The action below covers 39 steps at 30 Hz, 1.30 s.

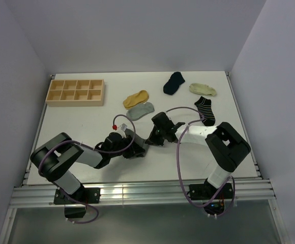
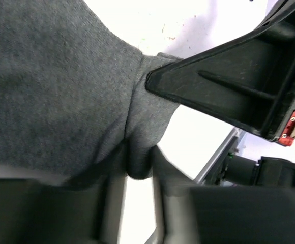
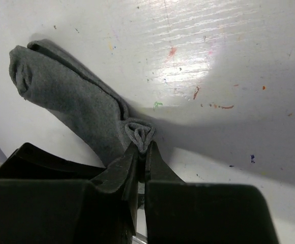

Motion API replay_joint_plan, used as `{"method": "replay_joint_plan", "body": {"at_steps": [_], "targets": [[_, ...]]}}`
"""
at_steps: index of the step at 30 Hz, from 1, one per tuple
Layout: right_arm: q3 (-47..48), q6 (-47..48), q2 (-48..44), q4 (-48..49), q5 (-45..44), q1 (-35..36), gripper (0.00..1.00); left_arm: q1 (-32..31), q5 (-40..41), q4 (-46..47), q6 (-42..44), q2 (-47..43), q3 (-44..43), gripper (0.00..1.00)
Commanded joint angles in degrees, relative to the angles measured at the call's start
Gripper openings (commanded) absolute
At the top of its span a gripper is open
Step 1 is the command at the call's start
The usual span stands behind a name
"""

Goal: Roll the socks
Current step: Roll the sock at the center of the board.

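The right gripper (image 3: 141, 146) is squeezed shut on a small bunched-up fold at one end of the dark grey sock (image 3: 71, 96). The left gripper (image 2: 137, 158) has another fold of the same sock tucked between its fingers (image 2: 112, 203). There's a narrow gap there, and honestly you can't tell whether it's actually pinching.

The sock is plain, soft and a bit fuzzy, and it looks doubled over into a thick strip. In the right wrist view its long axis runs diagonally, from the pinched end up and left to a blunt, folded-looking far end, lying flat on the worktop (image 1: 86, 122). It sits between the two grippers, around the middle of the worktop and a little toward the near edge.

Further out toward the far edge there's a yellow sock (image 1: 136, 97) touching a light grey sock (image 1: 140, 110), then a navy sock (image 1: 173, 82), a cream sock (image 1: 202, 89) and a striped sock (image 1: 205, 110). A wooden tray (image 1: 75, 92) with compartments sits by the far left corner.
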<state>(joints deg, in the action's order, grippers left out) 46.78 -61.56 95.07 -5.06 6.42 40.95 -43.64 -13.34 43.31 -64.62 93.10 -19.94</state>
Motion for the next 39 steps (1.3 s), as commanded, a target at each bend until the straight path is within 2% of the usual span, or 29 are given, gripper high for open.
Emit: {"method": "replay_joint_plan", "body": {"at_steps": [1,3,6,9,16,24,39], "targets": [[4.62,2.40,0.29,-5.91,-3.60,0.45,0.00,-0.13,3.76,-7.42,4.06,-4.40,-1.32,0.35],[5.33,2.67,0.38,-7.41,-4.22,0.53,0.00,-0.57,7.44,-11.47,6.86,-7.73,-2.81,0.44],[6.82,3.20,0.91,-10.14,-4.92,0.54,0.00,-3.29,16.02,-20.53,11.95,-12.22,-6.50,0.53],[8.05,3.64,1.70,-12.42,-5.18,0.62,0.00,-7.51,24.38,-27.56,16.43,-13.99,-10.54,0.56],[11.40,3.99,3.37,-17.00,-5.54,0.97,0.00,-17.52,37.40,-34.69,24.98,-10.31,-19.33,0.57],[11.31,3.38,4.42,-17.09,-4.31,0.97,0.00,-22.98,43.57,-35.58,29.55,-4.52,-23.03,0.54],[11.49,3.29,5.22,-17.35,-3.60,0.97,0.00,-26.50,46.83,-37.06,32.10,2.34,-25.58,0.44]]}}
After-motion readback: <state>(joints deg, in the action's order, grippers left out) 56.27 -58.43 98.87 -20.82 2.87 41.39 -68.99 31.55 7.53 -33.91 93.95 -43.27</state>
